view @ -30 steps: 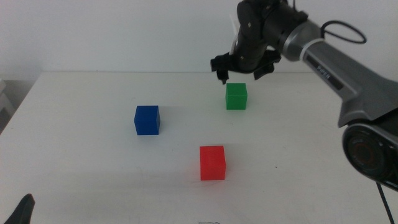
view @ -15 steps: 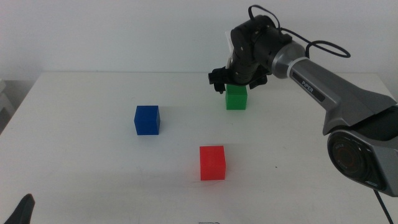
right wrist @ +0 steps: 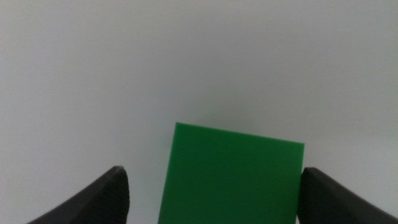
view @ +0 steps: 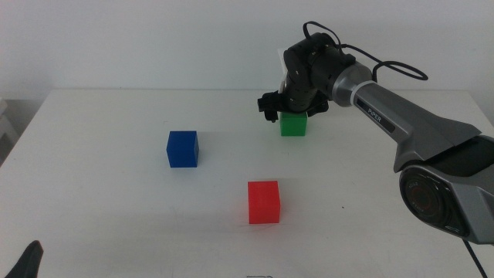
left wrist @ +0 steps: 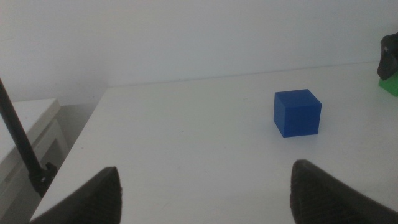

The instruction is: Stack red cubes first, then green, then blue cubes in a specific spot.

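The green cube (view: pixel 293 123) stands on the white table at the back right. My right gripper (view: pixel 292 107) is open and has come down over it, one jaw on each side; in the right wrist view the green cube (right wrist: pixel 230 174) fills the gap between the jaws with space only on the left side. The red cube (view: pixel 263 201) stands alone at the front centre. The blue cube (view: pixel 182 148) stands at the left; it also shows in the left wrist view (left wrist: pixel 297 112). My left gripper (left wrist: pixel 205 186) is open and empty, waiting at the table's front left corner.
The white table (view: pixel 116 201) ends at a pale wall behind. The right arm (view: pixel 401 123) reaches in from the right over the back of the table. A low white shelf (left wrist: pixel 28 140) stands off the table's left edge.
My right gripper has dropped from above and behind the green cube to straddle its top. The cubes and the left arm have not moved.
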`<state>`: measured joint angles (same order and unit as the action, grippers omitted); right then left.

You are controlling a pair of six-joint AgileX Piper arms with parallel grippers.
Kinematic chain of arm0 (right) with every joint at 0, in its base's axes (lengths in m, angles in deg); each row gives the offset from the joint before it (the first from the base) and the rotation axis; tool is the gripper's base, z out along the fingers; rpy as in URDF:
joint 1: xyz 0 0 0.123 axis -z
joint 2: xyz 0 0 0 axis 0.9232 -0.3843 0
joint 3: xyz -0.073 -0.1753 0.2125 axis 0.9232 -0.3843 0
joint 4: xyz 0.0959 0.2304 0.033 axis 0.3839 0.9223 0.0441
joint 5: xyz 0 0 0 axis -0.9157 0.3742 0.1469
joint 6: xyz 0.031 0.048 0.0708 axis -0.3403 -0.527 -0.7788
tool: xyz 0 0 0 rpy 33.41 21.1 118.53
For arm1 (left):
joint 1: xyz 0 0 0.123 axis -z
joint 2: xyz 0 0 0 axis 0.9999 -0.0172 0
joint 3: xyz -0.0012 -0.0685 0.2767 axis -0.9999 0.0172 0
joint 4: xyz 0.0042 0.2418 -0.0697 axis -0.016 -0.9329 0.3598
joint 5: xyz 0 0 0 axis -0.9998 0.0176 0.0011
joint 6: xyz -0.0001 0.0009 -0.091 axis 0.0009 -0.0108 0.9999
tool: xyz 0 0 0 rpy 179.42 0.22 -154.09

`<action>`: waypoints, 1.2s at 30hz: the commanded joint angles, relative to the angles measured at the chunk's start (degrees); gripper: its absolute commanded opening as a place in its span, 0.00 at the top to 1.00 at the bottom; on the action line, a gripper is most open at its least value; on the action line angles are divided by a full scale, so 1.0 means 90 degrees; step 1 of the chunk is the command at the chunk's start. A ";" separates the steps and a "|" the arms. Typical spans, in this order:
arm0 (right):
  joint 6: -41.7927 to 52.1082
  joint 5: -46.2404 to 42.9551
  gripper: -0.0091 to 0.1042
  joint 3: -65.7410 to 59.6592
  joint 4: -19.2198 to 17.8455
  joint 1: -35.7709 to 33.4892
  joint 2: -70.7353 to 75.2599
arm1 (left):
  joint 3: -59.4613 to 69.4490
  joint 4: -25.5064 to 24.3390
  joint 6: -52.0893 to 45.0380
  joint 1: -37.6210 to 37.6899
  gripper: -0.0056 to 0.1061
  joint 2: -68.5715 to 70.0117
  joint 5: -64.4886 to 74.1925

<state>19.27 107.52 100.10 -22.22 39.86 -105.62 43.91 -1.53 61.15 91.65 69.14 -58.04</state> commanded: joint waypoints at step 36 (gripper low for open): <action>-0.2443 -0.0696 0.93 -0.4974 -0.1172 -0.1836 0.4748 | -0.0033 0.0027 0.0024 0.0010 0.12 0.0120 -0.0532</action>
<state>-1.03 102.69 55.03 -30.07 24.60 -66.86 43.91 -1.53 61.15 91.65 69.14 -58.04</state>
